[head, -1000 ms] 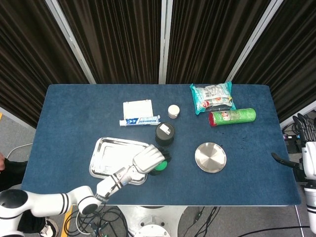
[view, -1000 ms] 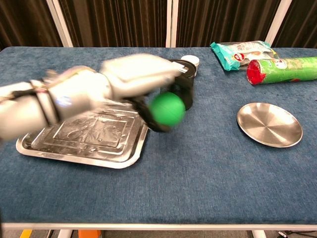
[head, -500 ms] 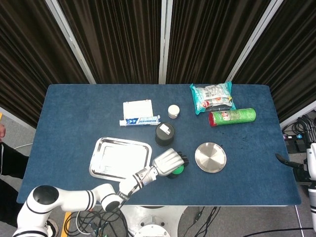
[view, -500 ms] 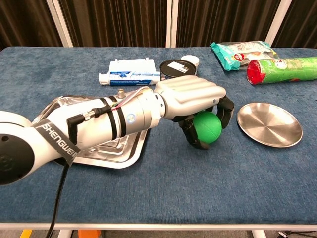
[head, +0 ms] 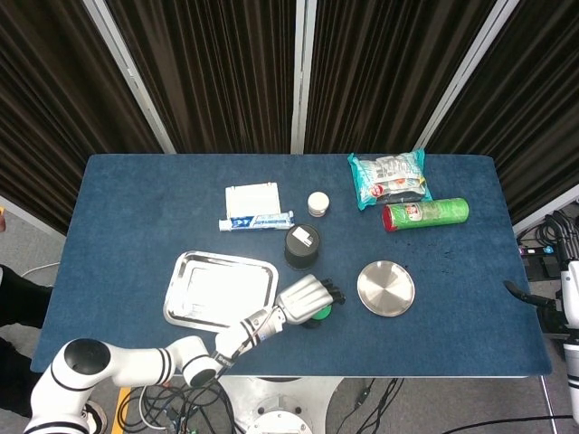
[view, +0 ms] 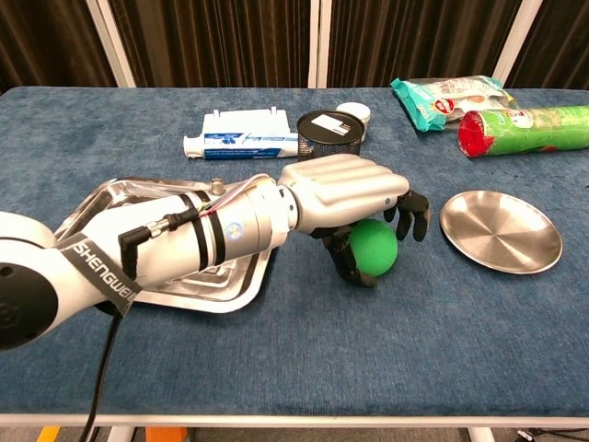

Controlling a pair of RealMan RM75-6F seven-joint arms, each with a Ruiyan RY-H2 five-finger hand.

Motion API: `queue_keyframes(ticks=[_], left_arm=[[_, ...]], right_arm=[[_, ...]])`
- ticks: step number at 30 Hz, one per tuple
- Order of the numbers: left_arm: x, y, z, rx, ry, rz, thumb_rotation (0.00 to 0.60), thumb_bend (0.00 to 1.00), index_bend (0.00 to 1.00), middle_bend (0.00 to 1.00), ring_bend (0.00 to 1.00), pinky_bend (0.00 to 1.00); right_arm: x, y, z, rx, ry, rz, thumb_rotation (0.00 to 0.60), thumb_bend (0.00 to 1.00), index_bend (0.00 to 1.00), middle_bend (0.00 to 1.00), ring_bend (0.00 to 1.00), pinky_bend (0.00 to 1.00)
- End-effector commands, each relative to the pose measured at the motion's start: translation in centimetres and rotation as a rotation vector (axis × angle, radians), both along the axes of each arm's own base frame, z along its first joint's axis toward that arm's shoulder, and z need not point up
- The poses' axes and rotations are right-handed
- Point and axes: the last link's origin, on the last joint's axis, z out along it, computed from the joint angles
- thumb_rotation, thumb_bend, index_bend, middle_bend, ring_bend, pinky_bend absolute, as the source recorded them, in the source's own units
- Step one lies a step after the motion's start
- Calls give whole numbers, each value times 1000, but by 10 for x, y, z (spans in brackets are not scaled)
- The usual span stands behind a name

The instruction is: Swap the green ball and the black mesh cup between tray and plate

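One hand is at work: the left hand (view: 354, 198) curls over the green ball (view: 373, 248), releasing it between tray (view: 101, 207) and plate (view: 500, 230), on the counter (view: 368, 341). The black mesh cup (view: 329, 134) stands on the counter just behind the hand. The right hand (head: 543, 307) is held up beside the counter's right edge; I cannot tell its state.
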Motion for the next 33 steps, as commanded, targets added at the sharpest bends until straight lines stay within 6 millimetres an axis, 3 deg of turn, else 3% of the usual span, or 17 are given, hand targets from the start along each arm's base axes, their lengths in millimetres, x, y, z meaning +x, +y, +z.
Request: queue_keyframes(ticks=[1, 10, 16, 21, 26, 30, 33], left_arm=[[0, 0, 0, 1, -1, -3, 600, 152, 310, 328, 290, 673], [7, -6, 16, 0, -63, -22, 600, 135, 309, 319, 279, 674], [5, -7, 53, 58, -104, -25, 600, 123, 309, 313, 279, 677], [1, 12, 88, 204, -137, -6, 600, 123, 318, 323, 281, 666], [-5, 42, 99, 279, -118, 59, 600, 120, 304, 310, 249, 526], [-6, 64, 100, 256, -49, 92, 600, 92, 177, 180, 101, 338], [-2, 73, 97, 201, -21, 123, 600, 61, 133, 130, 64, 307]], right_arm=[[0, 0, 0, 0, 0, -1, 600, 0, 0, 0, 0, 69], [0, -1, 1, -4, -1, 1, 600, 0, 0, 0, 0, 69], [-2, -2, 0, 2, 0, -3, 600, 0, 0, 0, 0, 69], [-2, -3, 0, -5, -3, -1, 600, 0, 0, 0, 0, 69], [1, -3, 2, -15, -2, 6, 600, 0, 0, 0, 0, 69], [1, -3, 1, -16, 5, 5, 600, 0, 0, 0, 0, 69], [1, -5, 1, -12, 6, 1, 600, 0, 0, 0, 0, 69]])
